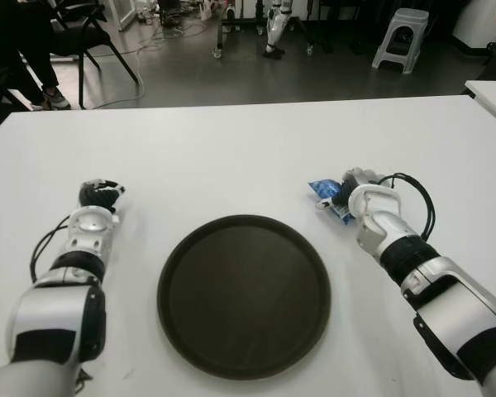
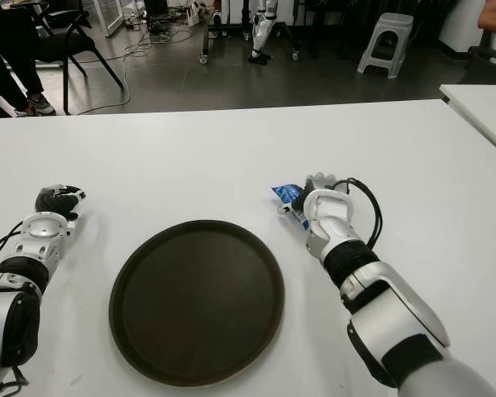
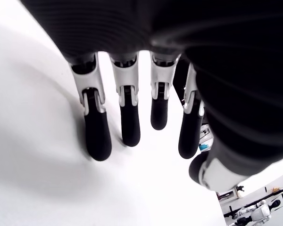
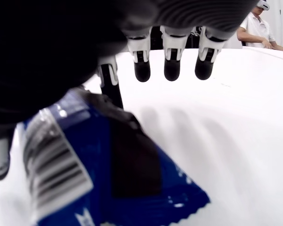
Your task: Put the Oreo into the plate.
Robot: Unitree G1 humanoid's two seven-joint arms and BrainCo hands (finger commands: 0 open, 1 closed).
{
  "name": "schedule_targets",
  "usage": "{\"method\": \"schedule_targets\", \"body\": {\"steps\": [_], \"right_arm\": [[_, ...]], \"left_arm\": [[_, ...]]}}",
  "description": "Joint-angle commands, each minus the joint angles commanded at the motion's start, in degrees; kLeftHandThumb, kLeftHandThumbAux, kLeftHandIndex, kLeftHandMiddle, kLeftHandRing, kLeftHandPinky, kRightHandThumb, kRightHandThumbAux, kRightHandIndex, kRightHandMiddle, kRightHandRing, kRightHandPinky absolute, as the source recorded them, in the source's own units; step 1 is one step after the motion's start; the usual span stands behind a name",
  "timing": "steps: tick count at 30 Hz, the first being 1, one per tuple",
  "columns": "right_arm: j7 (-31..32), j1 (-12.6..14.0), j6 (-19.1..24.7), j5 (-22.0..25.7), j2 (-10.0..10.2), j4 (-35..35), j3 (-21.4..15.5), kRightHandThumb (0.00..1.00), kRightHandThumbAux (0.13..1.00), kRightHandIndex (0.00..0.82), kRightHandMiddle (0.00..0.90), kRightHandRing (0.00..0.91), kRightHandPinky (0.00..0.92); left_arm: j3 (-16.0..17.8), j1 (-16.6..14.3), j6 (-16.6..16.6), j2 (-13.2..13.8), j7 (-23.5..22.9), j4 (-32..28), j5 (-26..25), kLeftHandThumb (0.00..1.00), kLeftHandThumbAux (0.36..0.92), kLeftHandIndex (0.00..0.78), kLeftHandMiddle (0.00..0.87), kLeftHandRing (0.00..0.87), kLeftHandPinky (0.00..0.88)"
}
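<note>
White surface (image 1: 248,149), dark plate (image 1: 243,294) near you.
Your right robot hand (image 1: 347,188) covers the blue Oreo pack (image 1: 324,193), fingers extended, not gripping; left robot hand (image 1: 99,196) lies relaxed, empty.

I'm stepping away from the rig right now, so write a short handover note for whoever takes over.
Right robot hand: over the blue Oreo packet to the right of the plate, fingers extended, not closed on it.
Left robot hand: idle, left of the plate, fingers open, holding nothing.
Plate: dark, round, on the white table between the hands, nothing in it.
Done: reach to the packet.
Left: grasp the packet, lift it, carry it left and release it into the plate.
</note>
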Motion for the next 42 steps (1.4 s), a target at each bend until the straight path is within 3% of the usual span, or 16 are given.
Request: {"method": "schedule_targets", "body": {"steps": [13, 17, 25, 32, 42], "right_arm": [[-0.12, -0.98, -1.28, 0.59, 1.36, 4.70, -0.25, 0.000, 0.446, 0.386, 0.000, 0.000, 0.000], [-1.09, -1.09, -1.86, 0.59, 1.73, 6.07, -0.35, 0.000, 0.444, 0.346, 0.000, 0.000, 0.000], [-1.88, -1.92, -2.91, 0.44, 2.26, 8.81, -0.07, 0.000, 0.446, 0.371, 0.000, 0.000, 0.000], [-1.67, -2.33, -2.89, 0.37, 2.40, 9.51, 0.05, 0.000, 0.470, 0.421, 0.000, 0.000, 0.000], [-0.93, -2.45, -2.48, -0.41, 2.25, 9.28, 1.08, 0.018, 0.496, 0.377, 0.000, 0.000, 0.000]], "left_arm": [[0.10, 0.11, -0.24, 0.16, -0.41, -0.05, -0.18, 0.686, 0.720, 0.400, 0.175, 0.203, 0.233], [-0.03, 0.13, -0.19, 0.26, -0.42, -0.04, -0.05, 0.687, 0.720, 0.401, 0.171, 0.204, 0.243], [0.13, 0.20, -0.21, 0.39, -0.77, -0.02, -0.22, 0.688, 0.719, 0.402, 0.182, 0.217, 0.270], [-0.01, 0.32, -0.25, 0.62, -1.22, 0.07, -0.04, 0.683, 0.720, 0.399, 0.180, 0.208, 0.241], [0.50, 0.38, -0.27, 0.55, -1.17, 0.09, -0.44, 0.683, 0.720, 0.400, 0.189, 0.210, 0.243]]}}
